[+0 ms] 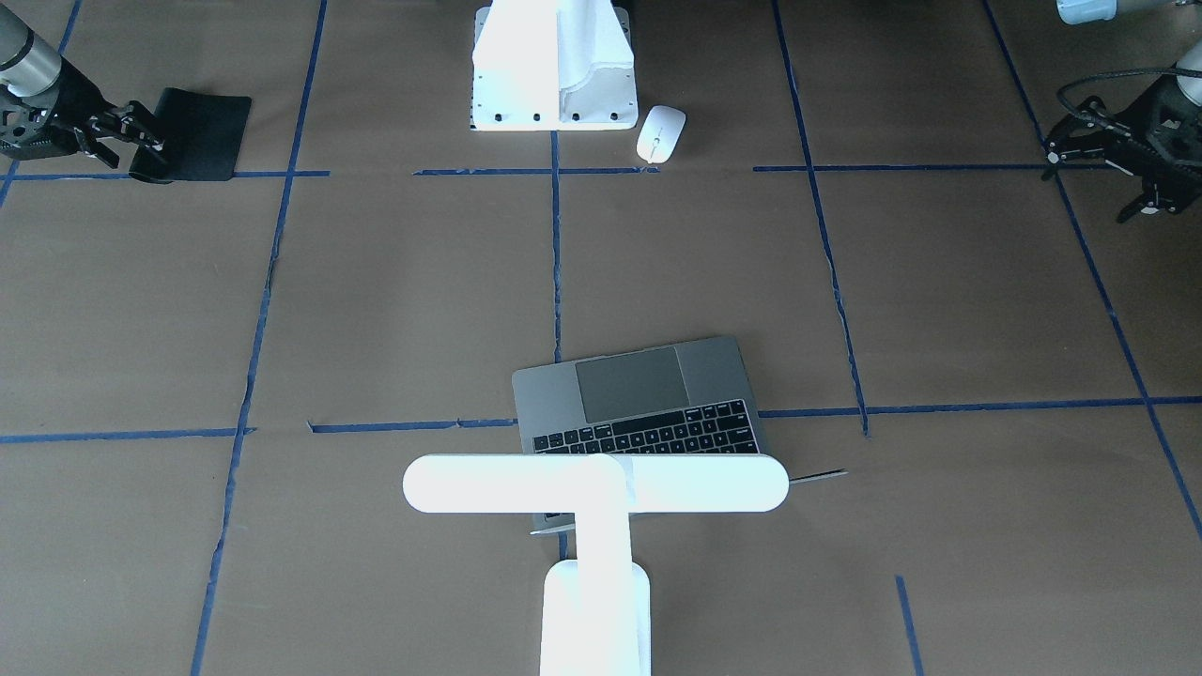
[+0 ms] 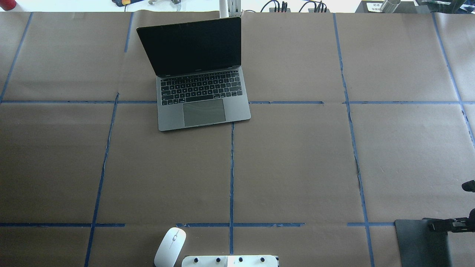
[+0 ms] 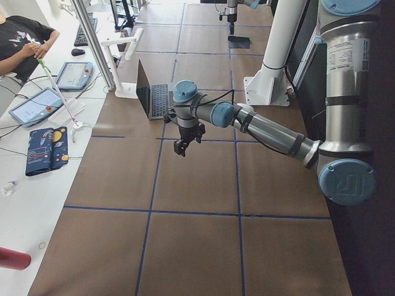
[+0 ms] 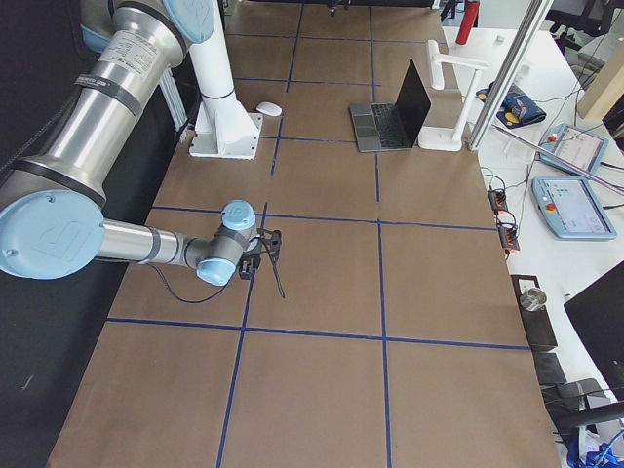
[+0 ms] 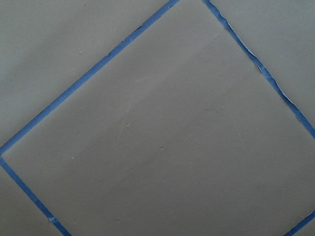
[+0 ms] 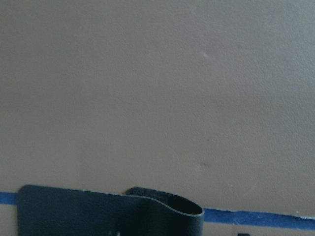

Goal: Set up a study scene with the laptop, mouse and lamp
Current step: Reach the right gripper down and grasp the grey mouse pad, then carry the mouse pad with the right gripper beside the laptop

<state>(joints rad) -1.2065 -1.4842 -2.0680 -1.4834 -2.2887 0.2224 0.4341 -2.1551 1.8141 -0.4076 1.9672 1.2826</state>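
Note:
The laptop stands open at the table's far middle, its screen dark; it also shows in the front view. The lamp stands behind the laptop on the operators' side. The white mouse lies by the robot's base mount; it also shows in the front view. My right gripper is closing on the edge of a black mat at the table's near right, and the mat's edge curls up in the right wrist view. My left gripper hangs open and empty over bare paper.
The white blocky mount with bolt holes stands at the robot's side, next to the mouse. Blue tape lines divide the brown paper table cover. A side desk with tablets and a person are beyond the table's far edge.

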